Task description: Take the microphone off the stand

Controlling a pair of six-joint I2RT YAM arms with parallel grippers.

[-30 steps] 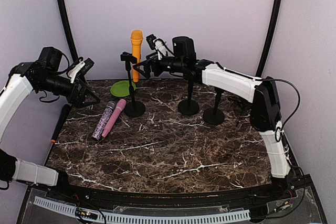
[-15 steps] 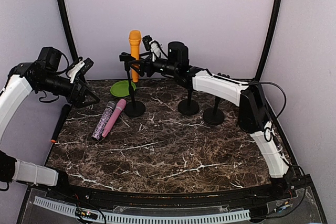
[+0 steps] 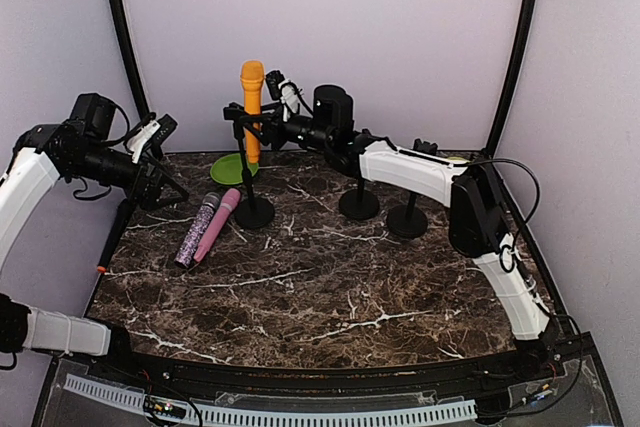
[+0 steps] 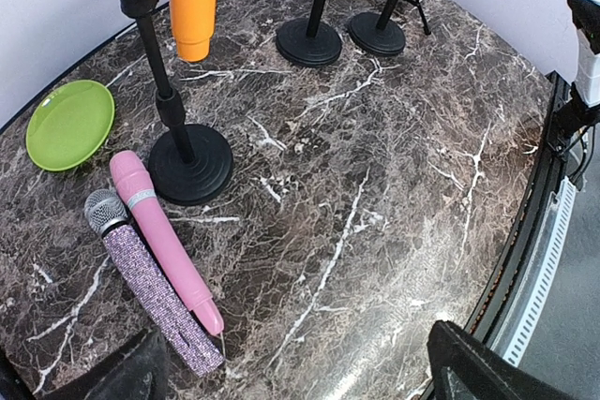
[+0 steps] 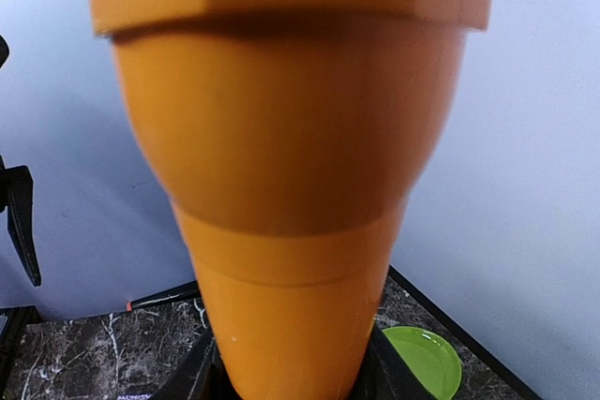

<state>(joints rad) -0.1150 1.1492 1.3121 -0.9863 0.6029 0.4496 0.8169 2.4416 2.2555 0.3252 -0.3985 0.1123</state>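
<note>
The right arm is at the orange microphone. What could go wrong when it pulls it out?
1. The orange microphone still sits in the clip of its stand. A pull by the right gripper may drag or tip the stand, since the left gripper hangs open and does not hold it.
2. A falling stand could hit the pink microphone and the glitter microphone lying beside its base.

Orange microphone (image 3: 251, 97) upright in black stand (image 3: 245, 172).
Its body sits between the right end effector (image 3: 262, 127) fingers; stand base below.
</note>
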